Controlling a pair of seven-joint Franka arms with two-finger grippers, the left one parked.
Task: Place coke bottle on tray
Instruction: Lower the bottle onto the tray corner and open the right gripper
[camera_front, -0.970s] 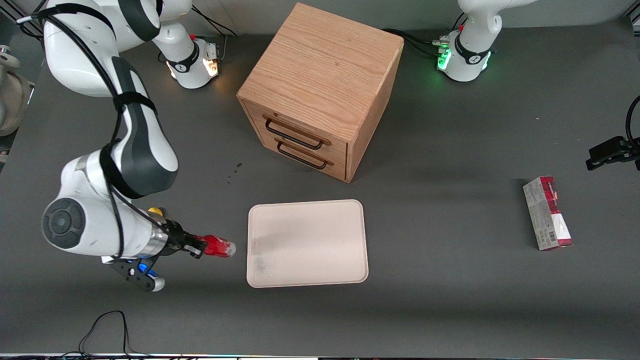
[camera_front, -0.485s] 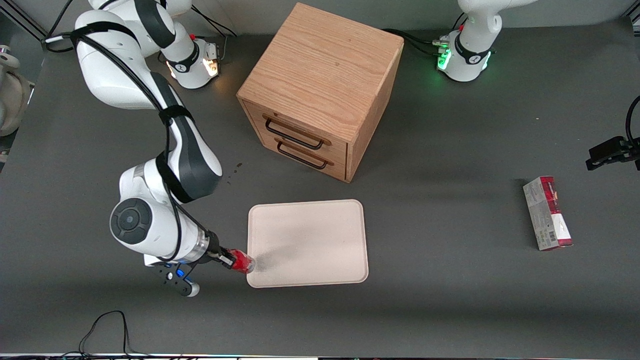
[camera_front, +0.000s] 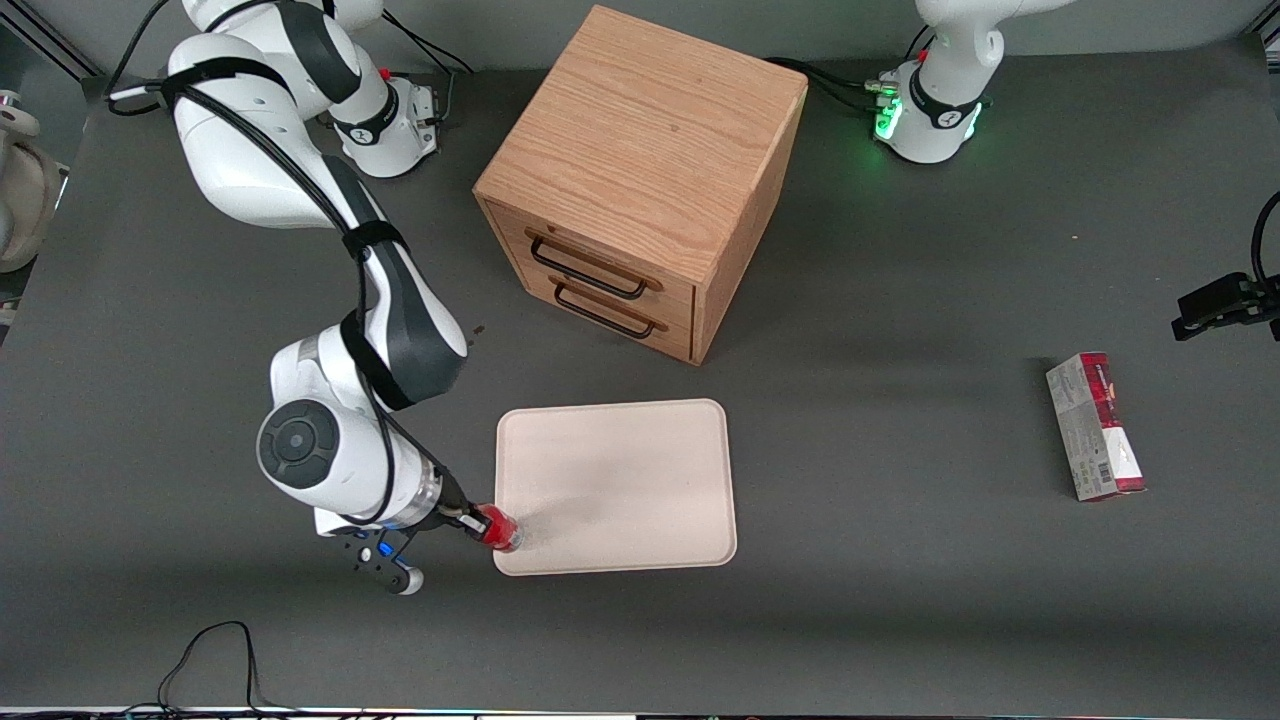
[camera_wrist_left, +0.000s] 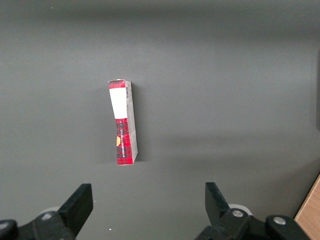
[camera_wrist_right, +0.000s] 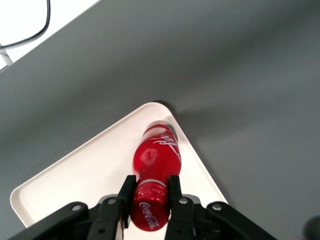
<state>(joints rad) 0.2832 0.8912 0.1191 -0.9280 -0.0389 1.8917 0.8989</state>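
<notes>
The small red coke bottle (camera_front: 499, 528) (camera_wrist_right: 157, 156) hangs in my right gripper (camera_front: 478, 522) (camera_wrist_right: 149, 189), whose fingers are shut on its red cap and neck. Its base points down over the corner of the cream-white tray (camera_front: 640, 470) (camera_wrist_right: 90, 170) that is nearest the front camera and toward the working arm's end. In the wrist view the bottle's base appears against the tray surface near the rounded corner; I cannot tell whether it touches.
A wooden drawer box (camera_front: 645, 180) with two black handles stands farther from the front camera than the tray. A red-and-grey carton (camera_front: 1094, 426) (camera_wrist_left: 123, 122) lies toward the parked arm's end of the table. A black cable (camera_front: 215, 650) lies near the table's front edge.
My right arm has carried the bottle sideways from the bare table toward the tray, and the bottle has tipped from lying level to pointing base-down over the tray's corner.
</notes>
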